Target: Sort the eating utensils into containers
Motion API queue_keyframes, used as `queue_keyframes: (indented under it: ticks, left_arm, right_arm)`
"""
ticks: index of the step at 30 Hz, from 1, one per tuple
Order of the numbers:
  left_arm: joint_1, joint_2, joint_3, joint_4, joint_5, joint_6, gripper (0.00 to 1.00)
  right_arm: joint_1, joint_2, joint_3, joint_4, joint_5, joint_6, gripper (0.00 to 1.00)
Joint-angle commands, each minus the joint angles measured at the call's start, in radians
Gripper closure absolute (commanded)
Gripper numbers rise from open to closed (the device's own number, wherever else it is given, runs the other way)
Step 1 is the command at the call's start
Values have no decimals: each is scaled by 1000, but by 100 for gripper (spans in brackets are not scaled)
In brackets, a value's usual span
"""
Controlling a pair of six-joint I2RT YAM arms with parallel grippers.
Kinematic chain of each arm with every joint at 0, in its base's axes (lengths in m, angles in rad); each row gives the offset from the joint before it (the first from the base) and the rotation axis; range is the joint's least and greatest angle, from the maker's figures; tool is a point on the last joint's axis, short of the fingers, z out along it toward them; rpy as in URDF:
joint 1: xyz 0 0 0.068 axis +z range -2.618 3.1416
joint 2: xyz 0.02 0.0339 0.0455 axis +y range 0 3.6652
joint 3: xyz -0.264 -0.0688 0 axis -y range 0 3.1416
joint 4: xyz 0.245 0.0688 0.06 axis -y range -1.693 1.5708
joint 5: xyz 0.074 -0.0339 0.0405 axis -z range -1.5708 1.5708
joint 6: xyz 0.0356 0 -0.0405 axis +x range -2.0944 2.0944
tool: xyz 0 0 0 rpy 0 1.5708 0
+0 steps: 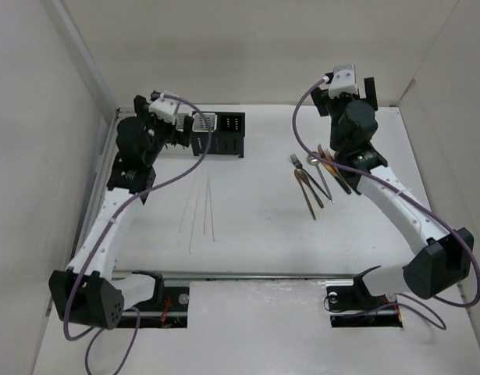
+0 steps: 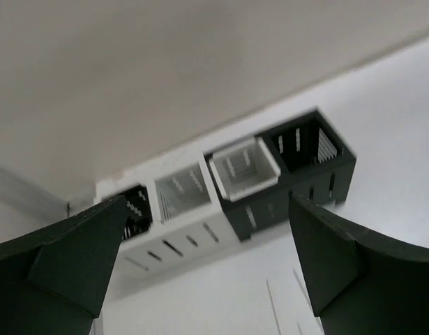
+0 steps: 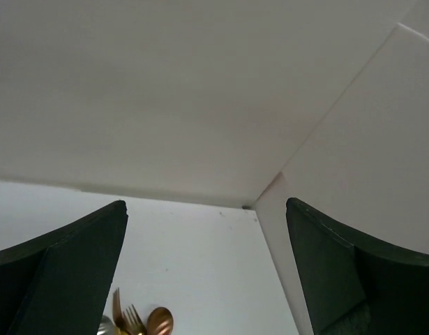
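The containers (image 1: pixel 224 133) stand in a row at the back left, partly hidden by my left arm. In the left wrist view they are a row of slotted caddies (image 2: pixel 235 185) in black and white. Thin light-brown chopsticks (image 1: pixel 200 205) lie on the table in front of them, and their tips show in the left wrist view (image 2: pixel 273 303). A pile of forks, spoons and knives (image 1: pixel 318 176) lies at the right; gold and copper tips show in the right wrist view (image 3: pixel 139 322). My left gripper (image 2: pixel 207 269) is open and empty, short of the caddies. My right gripper (image 3: pixel 207 279) is open and empty, above the pile.
White walls enclose the table on the left, back and right; the back right corner (image 3: pixel 249 206) is close to the right gripper. Purple cables (image 1: pixel 306 117) hang along both arms. The arm bases (image 1: pixel 161 301) sit at the near edge.
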Motion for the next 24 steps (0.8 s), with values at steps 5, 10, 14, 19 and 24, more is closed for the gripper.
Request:
queue_keyframes:
  ticks: [5,10,14,19,24]
  left_arm:
    - [-73,226,71,-619,-91,-35,18]
    - [-82,315,12,-689,-126,-97,28]
    - [-73,329,-50,-647,-180,-87,28]
    - [-48,445,-50,-637,-147,-77,31]
    - [-30,544,-12,-664,-47,-77,41]
  right_arm:
    - [-1,-3,86,-440,-269,282,0]
    - [39,8,36,-549,-270,455,16]
    - [80,-4,-44,-558,-270,500,22]
    - [89,-37,-102,-558,-270,557,22]
    - [99,-64,-136,-558,-270,566,23]
